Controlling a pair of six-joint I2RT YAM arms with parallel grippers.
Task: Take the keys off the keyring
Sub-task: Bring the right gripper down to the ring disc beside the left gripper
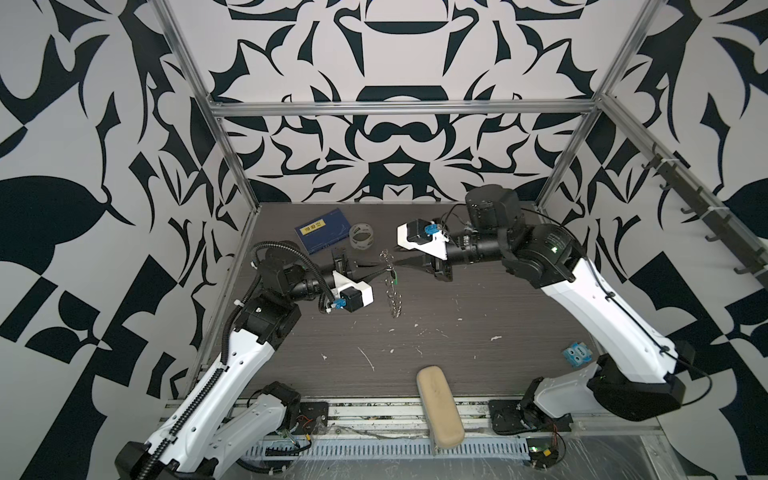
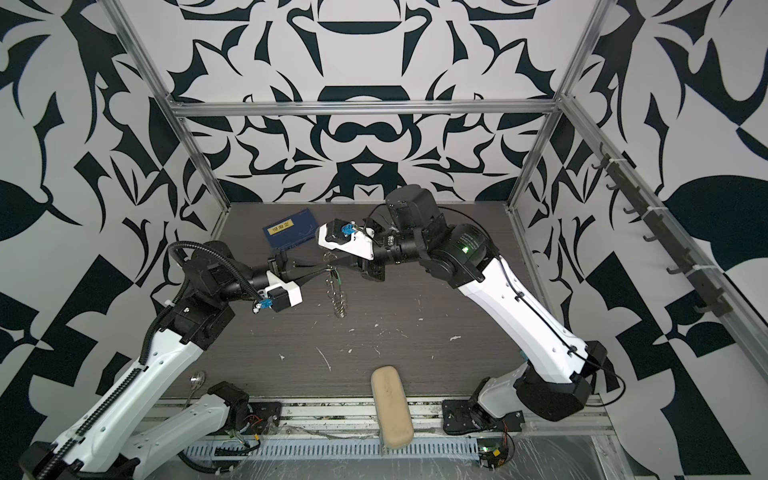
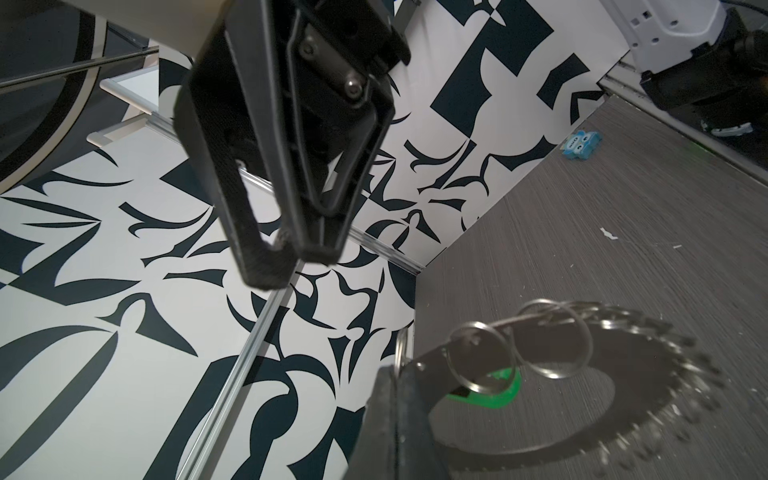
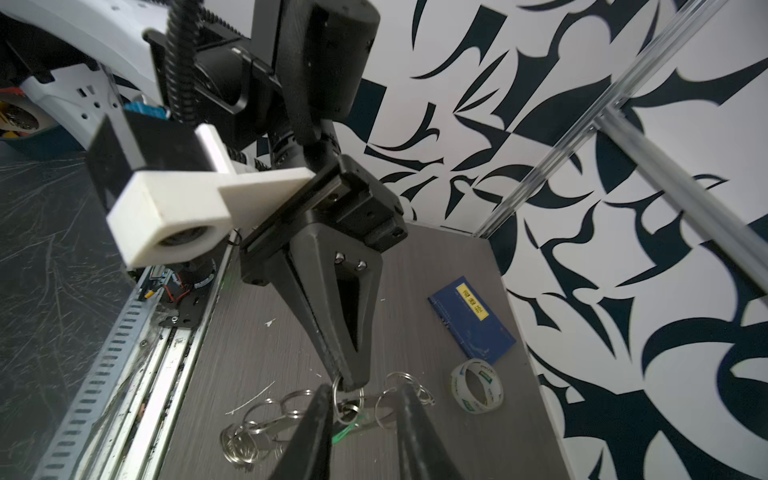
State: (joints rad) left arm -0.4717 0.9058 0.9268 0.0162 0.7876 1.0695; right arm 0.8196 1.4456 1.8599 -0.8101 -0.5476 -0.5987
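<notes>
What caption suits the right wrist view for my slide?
Left gripper pinches a wire loop on the keyring beside the green key; the open right gripper straddles them.

Keyring btwn L gripper & R gripper.

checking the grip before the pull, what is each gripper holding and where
The left gripper is shut on a small wire loop at the keyring's rim, beside the green key. The right gripper holds nothing; its jaws stand apart.

The keyring, edge-on, between the facing tips of left tool and right tool; green key just beside them.
</notes>
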